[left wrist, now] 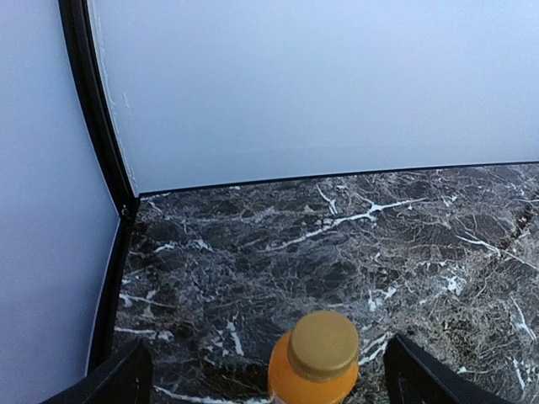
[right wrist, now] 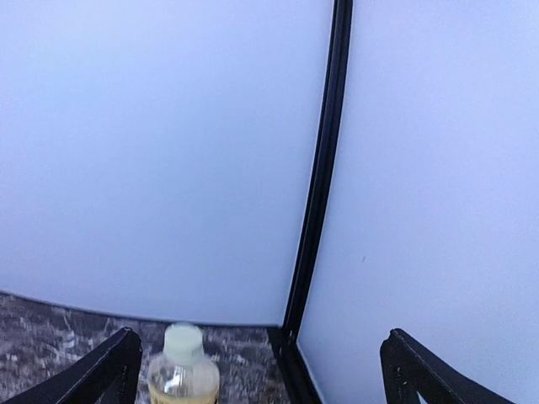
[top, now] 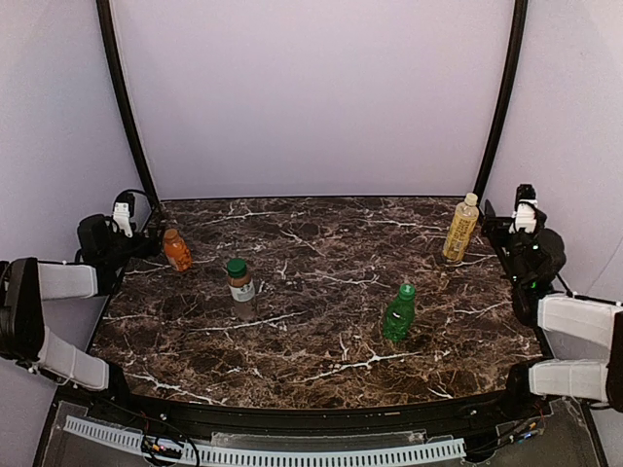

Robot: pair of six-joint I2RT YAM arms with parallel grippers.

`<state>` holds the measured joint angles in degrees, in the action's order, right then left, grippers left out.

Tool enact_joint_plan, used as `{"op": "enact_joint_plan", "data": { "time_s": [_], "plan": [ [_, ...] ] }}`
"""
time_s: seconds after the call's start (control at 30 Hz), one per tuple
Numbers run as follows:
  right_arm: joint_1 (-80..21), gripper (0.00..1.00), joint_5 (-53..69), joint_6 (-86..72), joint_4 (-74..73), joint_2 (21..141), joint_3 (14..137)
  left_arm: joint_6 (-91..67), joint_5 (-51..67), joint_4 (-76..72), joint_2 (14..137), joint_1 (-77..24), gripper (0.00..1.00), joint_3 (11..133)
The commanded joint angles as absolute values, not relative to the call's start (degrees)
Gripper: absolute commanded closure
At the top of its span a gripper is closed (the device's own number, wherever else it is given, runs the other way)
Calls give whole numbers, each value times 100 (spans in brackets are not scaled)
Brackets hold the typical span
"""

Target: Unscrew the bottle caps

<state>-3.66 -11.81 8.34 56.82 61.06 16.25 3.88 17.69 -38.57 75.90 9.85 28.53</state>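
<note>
dark marble tabletop (top: 321, 360) carrying four bottles, all upright and well apart. nothing finished yet, by the look of it: every cap seated on its neck, none lying loose on the marble. tightness of the threads not readable from these views.

tan-gold cap (left wrist: 322, 345) on the orange bottle (top: 177, 255) at the far left. left gripper (left wrist: 267, 362) spread wide, one finger on each side of that bottle, touching neither side. probably the first one to be tackled.

pale yellow cap (right wrist: 183, 338) on the yellowish bottle (top: 459, 233) at the far right, near the black corner post (right wrist: 316, 210). right gripper (right wrist: 258, 353) likewise spread wide, with the bottle nearer its left finger than centred, slightly blurred, no contact visible.

dark green cap (top: 236, 266) on the labelled bottle (top: 240, 292) mid-left and bright green cap (top: 407, 290) on the green bottle (top: 397, 316) mid-right, both out in the open with no gripper close.

left to do, as judged: all four. steady a body, clamp the cap, twist it off, four times over.
</note>
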Motion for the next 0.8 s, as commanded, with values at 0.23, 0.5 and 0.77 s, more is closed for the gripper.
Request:
{"op": "enact_joint_plan", "data": {
  "time_s": [0.23,0.5,0.77],
  "plan": [
    [-305,9,868,-1129,1975,4462,3869,2011,3359,1695,6417,1014,8,4965],
    [-3023,15,1253,-953,-434,7091,7365,2881,4205,3816,5906,699,11,5821],
    [-5491,1,656,132,-2094,10227,10184,2548,4230,3814,5827,594,11,5754]
  ]
}}
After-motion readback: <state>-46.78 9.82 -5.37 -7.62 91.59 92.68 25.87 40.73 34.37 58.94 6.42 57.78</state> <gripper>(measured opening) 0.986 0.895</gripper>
